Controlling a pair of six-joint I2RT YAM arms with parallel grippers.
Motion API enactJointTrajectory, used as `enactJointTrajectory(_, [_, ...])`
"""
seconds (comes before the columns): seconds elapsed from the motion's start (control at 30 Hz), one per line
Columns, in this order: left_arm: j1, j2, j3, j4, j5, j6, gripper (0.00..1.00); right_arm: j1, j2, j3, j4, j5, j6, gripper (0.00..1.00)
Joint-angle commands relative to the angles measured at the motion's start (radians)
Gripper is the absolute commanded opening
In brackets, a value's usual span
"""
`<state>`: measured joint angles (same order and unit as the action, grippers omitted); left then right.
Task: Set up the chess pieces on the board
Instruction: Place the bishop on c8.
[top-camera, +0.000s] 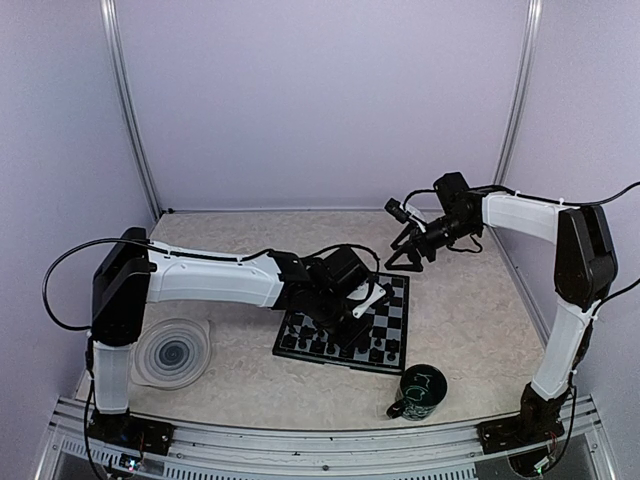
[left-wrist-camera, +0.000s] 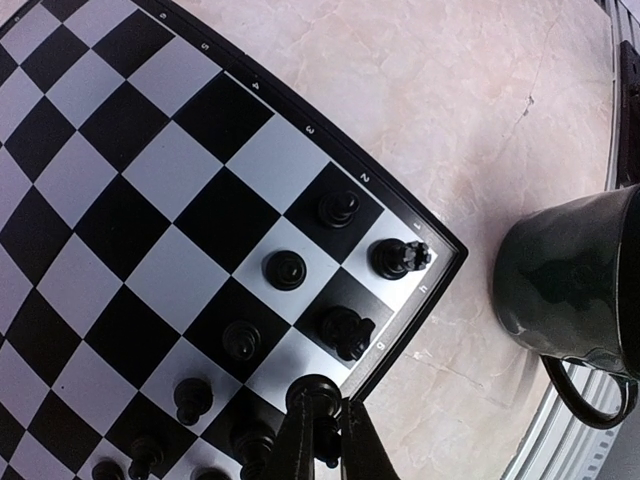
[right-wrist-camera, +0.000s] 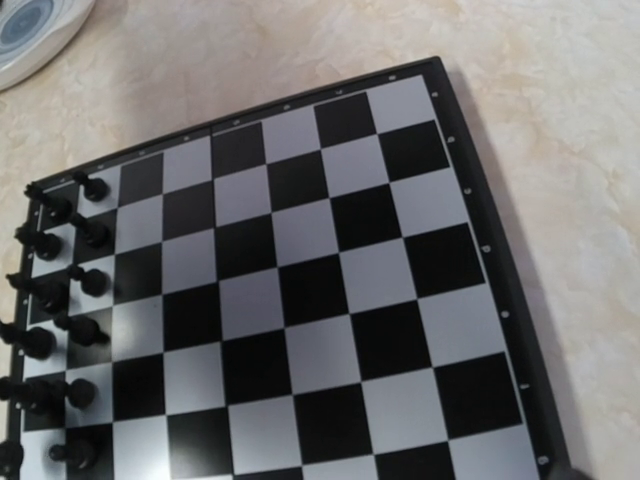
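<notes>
One dark green mug (left-wrist-camera: 570, 280) is sitting nearest, off the near right corner of the board (left-wrist-camera: 150, 170). Two rows of black chess pieces (left-wrist-camera: 285, 268) are standing upright along the board's near edge. The left gripper (left-wrist-camera: 318, 400) is hovering directly over the near row, fingers pinched shut; whether a piece is sitting between them is unclear. Farther squares are lying bare. Beyond the far right corner, the right gripper (top-camera: 408, 252) is hanging wide open, holding nothing, so the left arm is looking nearer.
</notes>
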<state>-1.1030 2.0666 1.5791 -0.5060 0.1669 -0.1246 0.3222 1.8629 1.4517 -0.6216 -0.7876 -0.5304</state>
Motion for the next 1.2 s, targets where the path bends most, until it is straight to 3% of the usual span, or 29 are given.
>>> enactJointTrajectory(0.0, [-0.007,0.024,0.030,-0.014,-0.008,0.012,0.06,-0.003,0.016,0.004,-0.005,-0.001,-0.005,0.99])
enactJointTrajectory(0.77, [-0.006,0.068,0.061,-0.043,-0.031,0.023,0.10,-0.003,0.028,0.008,-0.011,-0.006,-0.006,0.99])
enactJointTrajectory(1.17, [-0.006,0.053,0.082,-0.034,-0.013,0.027,0.19,-0.003,0.025,0.014,-0.017,-0.008,-0.005,0.99])
